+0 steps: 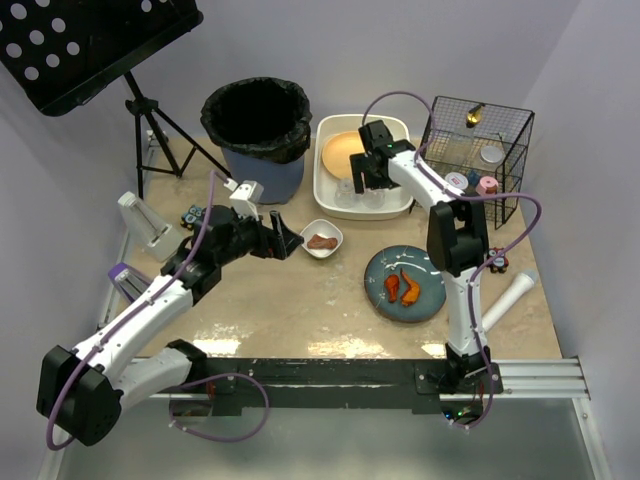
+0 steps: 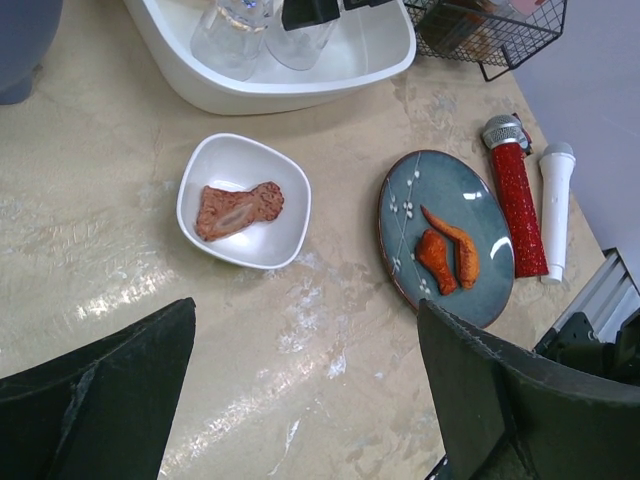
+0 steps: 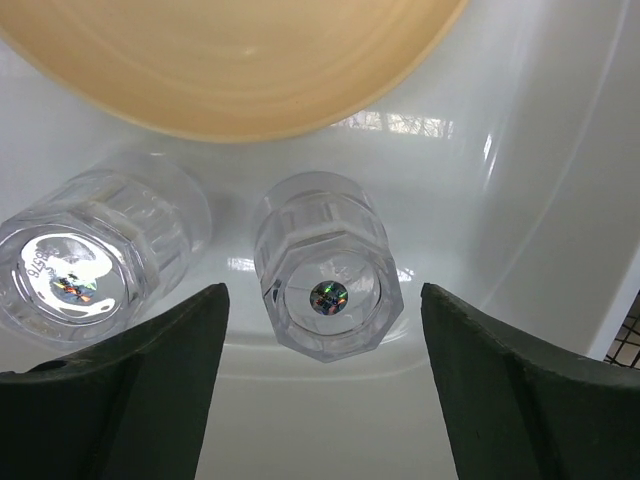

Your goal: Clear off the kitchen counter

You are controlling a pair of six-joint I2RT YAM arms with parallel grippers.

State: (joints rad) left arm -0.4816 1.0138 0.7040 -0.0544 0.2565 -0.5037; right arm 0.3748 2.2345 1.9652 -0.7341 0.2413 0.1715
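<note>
The left gripper (image 1: 286, 240) hovered with fingers spread, holding nothing. A grasp on one rim of the white bowl (image 2: 283, 238) ahead could tip it, spilling the food (image 2: 238, 208). The kitchen counter (image 2: 100, 200) lay beneath those fingers, apart. Farther off, the right gripper (image 3: 322, 300), likewise spread, hung over a glass (image 3: 330, 250) in the tub (image 3: 560, 200).
</note>
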